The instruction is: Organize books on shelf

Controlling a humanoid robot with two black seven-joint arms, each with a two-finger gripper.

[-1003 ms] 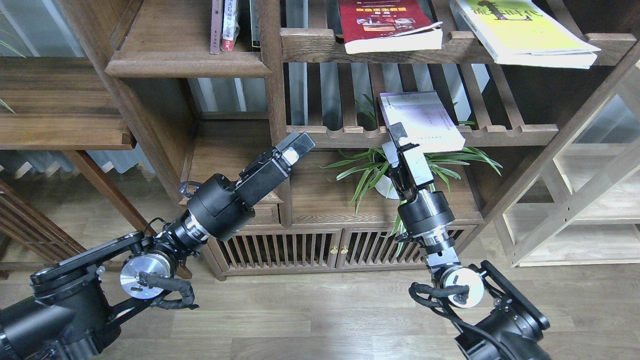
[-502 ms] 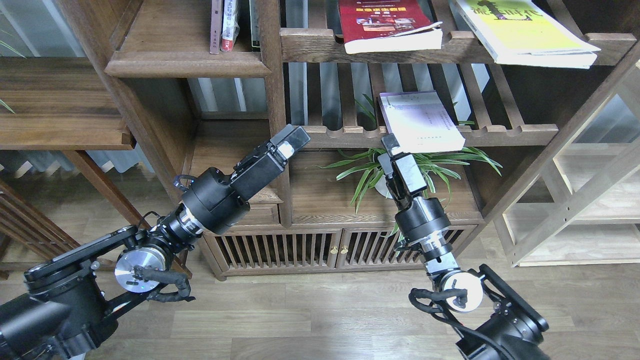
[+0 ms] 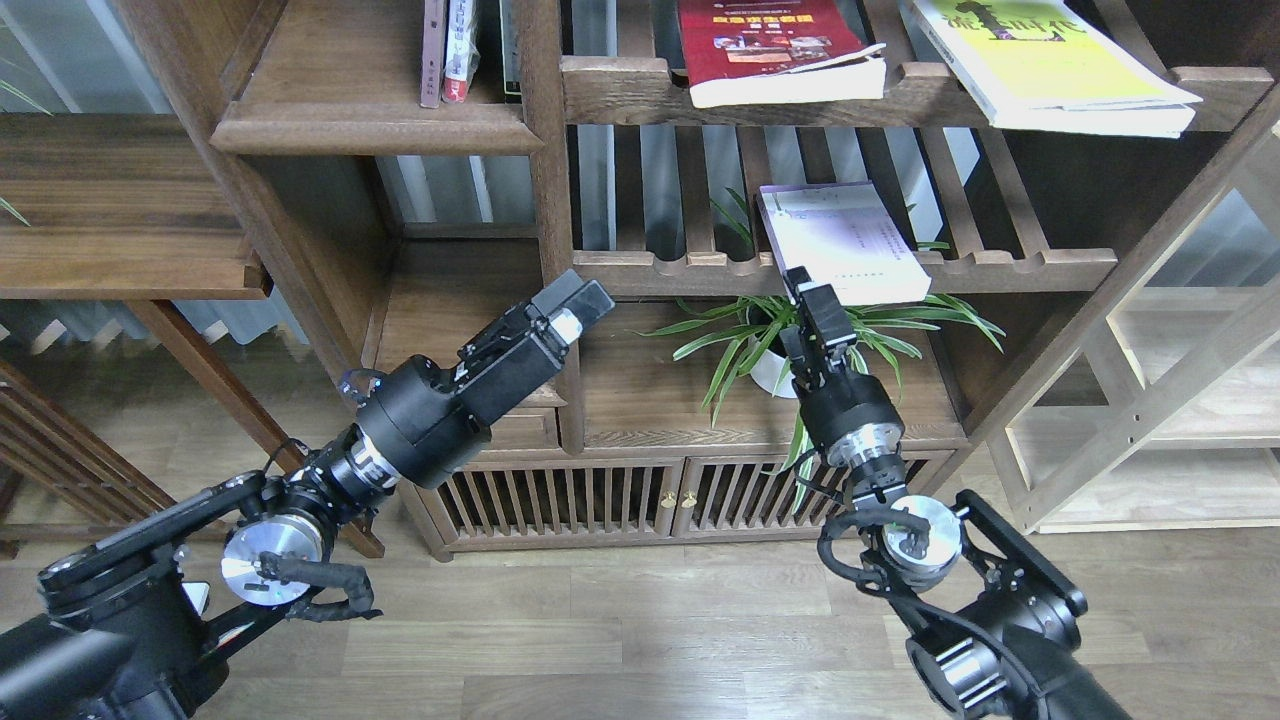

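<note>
A pale lavender-white book (image 3: 850, 240) lies flat on the middle slatted rack, its near end over the front rail. A thick dark-red book (image 3: 770, 45) and a yellow-green book (image 3: 1050, 60) lie on the upper slatted rack, both overhanging its rail. The solid dark-brown shelf (image 3: 370, 125) is at the upper left. My right gripper (image 3: 803, 285) points up at the lavender book's near left corner. Contact cannot be made out. My left gripper (image 3: 578, 300) hovers by the upright post, holding nothing. Neither gripper's fingers can be told apart.
A few thin books (image 3: 450, 50) stand upright on the solid shelf. A potted plant (image 3: 745, 345) sits under the middle rack, right behind my right gripper. Below is a low cabinet (image 3: 600, 500) with slatted doors. A pale wooden rack (image 3: 1150, 400) stands at the right.
Only the right arm has moved down. The right gripper dropped from beside the lavender book's corner to just below it. The left gripper barely moved. No book has moved.
</note>
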